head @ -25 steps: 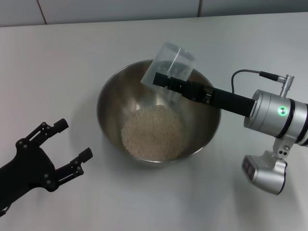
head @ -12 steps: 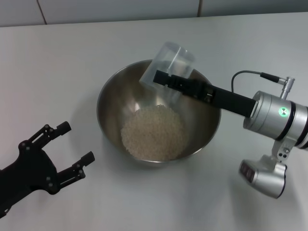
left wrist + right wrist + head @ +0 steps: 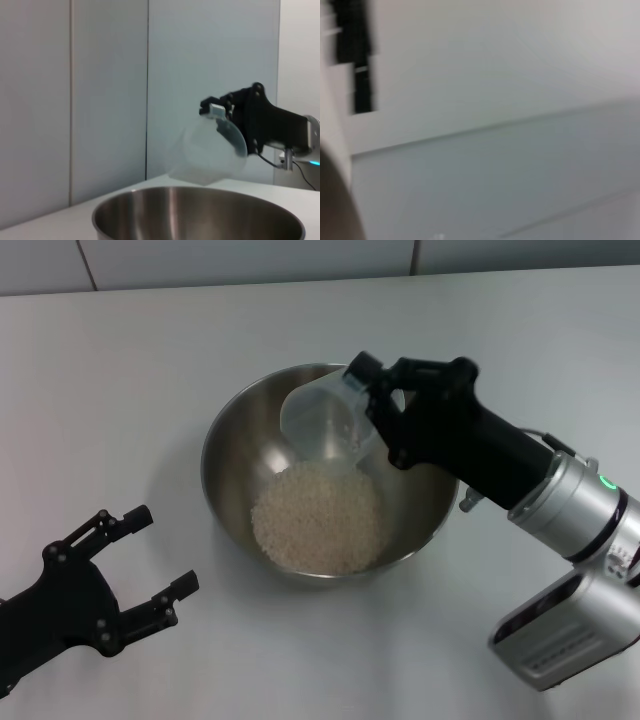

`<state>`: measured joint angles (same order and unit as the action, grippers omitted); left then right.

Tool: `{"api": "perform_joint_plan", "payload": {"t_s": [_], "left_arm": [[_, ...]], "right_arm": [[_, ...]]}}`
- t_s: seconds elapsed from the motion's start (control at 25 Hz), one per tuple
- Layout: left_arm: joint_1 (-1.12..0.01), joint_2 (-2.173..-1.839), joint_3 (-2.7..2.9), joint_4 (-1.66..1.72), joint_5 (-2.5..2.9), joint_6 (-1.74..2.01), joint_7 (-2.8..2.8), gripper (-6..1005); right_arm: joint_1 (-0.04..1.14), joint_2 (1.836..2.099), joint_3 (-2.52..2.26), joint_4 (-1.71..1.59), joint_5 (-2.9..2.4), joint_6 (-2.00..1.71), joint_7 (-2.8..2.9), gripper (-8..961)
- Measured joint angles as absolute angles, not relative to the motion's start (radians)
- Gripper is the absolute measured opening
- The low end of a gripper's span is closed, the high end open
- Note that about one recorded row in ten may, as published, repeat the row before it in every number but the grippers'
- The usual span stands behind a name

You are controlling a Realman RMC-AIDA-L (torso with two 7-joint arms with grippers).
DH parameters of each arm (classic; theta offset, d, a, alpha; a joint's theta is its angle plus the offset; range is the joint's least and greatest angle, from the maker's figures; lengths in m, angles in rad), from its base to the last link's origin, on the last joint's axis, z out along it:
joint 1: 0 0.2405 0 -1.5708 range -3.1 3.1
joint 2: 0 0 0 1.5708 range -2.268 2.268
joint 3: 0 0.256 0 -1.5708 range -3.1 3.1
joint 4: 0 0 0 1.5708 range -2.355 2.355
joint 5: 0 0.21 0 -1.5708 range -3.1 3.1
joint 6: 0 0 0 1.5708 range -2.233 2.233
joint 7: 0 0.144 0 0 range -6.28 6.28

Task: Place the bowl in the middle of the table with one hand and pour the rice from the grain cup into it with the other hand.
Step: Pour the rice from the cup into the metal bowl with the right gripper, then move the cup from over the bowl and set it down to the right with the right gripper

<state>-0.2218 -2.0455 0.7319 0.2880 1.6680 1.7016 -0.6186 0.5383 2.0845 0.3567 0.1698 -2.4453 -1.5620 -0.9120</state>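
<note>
The grain cup (image 3: 325, 425), a small tapered measuring cup of translucent clear plastic, is clamped in the right gripper (image 3: 385, 405), whose black fingers close on the cup at its far-right side. The cup is tipped over above the far part of the bowl, its open mouth turned sideways and toward the robot's left; no grains can be made out inside it. From the left wrist view the same cup (image 3: 207, 155) hangs clear of the steel rim, held by the dark right gripper (image 3: 220, 112) with air between cup and bowl. Below it stands the bowl (image 3: 232, 455), a large, deep, round mixing bowl of brushed stainless steel with a thin rim, set near the middle of the table (image 3: 150, 360), a plain matte white-grey top. In the bowl's bottom lies the rice (image 3: 318, 517), a pale round heap of small white-beige grains, nearer the robot than the cup. Well apart from the bowl, at the near left, the black left gripper (image 3: 135, 560) hovers over bare tabletop with its fingers spread wide and nothing between them.
</note>
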Motion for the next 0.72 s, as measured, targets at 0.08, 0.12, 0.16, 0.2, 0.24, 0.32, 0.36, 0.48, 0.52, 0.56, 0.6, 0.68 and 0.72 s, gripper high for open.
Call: {"api": "perform_joint_plan", "payload": {"t_s": [0.08,0.12,0.16,0.2,0.24,0.32,0.36,0.48,0.52,0.56,0.6,0.68,0.72], "left_arm": [[-0.223,-2.042,0.732,0.294,1.68,1.699,-0.63,862],[-0.223,-2.041,0.732,0.301,1.685,1.697,-0.638,862],[-0.224,-2.041,0.732,0.307,1.69,1.695,-0.645,862],[-0.224,-2.041,0.732,0.316,1.695,1.695,-0.651,862],[-0.224,-2.042,0.732,0.321,1.698,1.695,-0.653,862],[-0.224,-2.044,0.732,0.327,1.7,1.693,-0.655,862],[-0.224,-2.044,0.732,0.328,1.702,1.692,-0.655,862],[-0.224,-2.044,0.732,0.328,1.702,1.692,-0.655,862],[-0.225,-2.045,0.732,0.328,1.702,1.692,-0.655,862],[-0.225,-2.044,0.732,0.328,1.703,1.692,-0.655,862],[-0.225,-2.044,0.732,0.328,1.703,1.692,-0.655,862],[-0.225,-2.044,0.732,0.328,1.703,1.696,-0.655,863],[-0.224,-2.044,0.732,0.328,1.703,1.697,-0.655,863]], "right_arm": [[0.522,2.084,0.386,0.182,-2.445,-1.558,-0.792,19],[0.516,2.085,0.397,0.185,-2.445,-1.558,-0.733,18],[0.508,2.085,0.413,0.185,-2.444,-1.557,-0.618,18],[0.508,2.085,0.413,0.185,-2.444,-1.557,-0.618,18],[0.505,2.085,0.418,0.184,-2.444,-1.557,-0.566,18],[0.499,2.085,0.427,0.18,-2.443,-1.553,-0.446,18],[0.498,2.085,0.429,0.18,-2.443,-1.549,-0.403,18],[0.495,2.084,0.432,0.177,-2.443,-1.521,-0.24,18],[0.495,2.084,0.432,0.176,-2.443,-1.51,-0.19,18],[0.495,2.084,0.432,0.176,-2.443,-1.503,-0.146,18],[0.495,2.084,0.433,0.176,-2.443,-1.498,-0.095,18],[0.494,2.084,0.441,0.176,-2.443,-1.495,0.005,18],[0.494,2.084,0.448,0.176,-2.443,-1.495,0.048,18]]}}
